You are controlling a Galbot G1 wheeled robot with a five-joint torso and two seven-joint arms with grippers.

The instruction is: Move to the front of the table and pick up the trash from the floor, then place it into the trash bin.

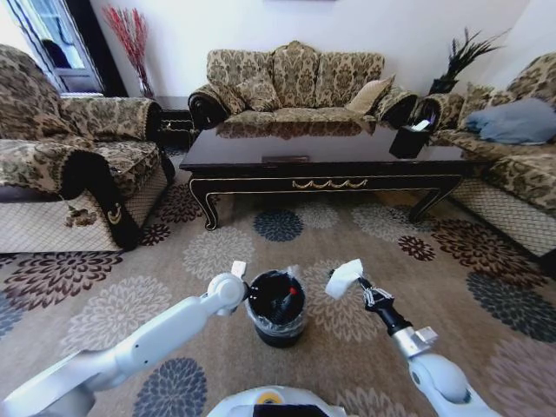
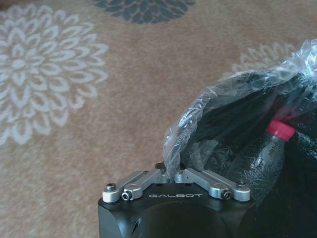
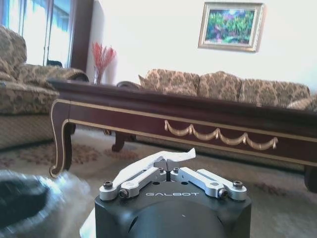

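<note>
The right gripper (image 1: 360, 280), jaws pinching the napkin (image 1: 342, 278), is hovering at three o'clock of the bin (image 1: 275, 307); the left gripper (image 1: 239, 271), jaws closed on the bag (image 2: 208, 106), is gripping its nine o'clock rim

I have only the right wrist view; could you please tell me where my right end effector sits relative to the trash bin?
Observer: The right end effector, shut on the napkin, is raised beside the trash bin on its right, not over the opening.
Operator: Thank you. Is anything inside the bin?
Observer: Yes, a clear bottle with a red cap lies in it.
Operator: And where is the left arm?
Observer: The left end effector is at the bin's left rim, shut on the plastic liner.
</note>
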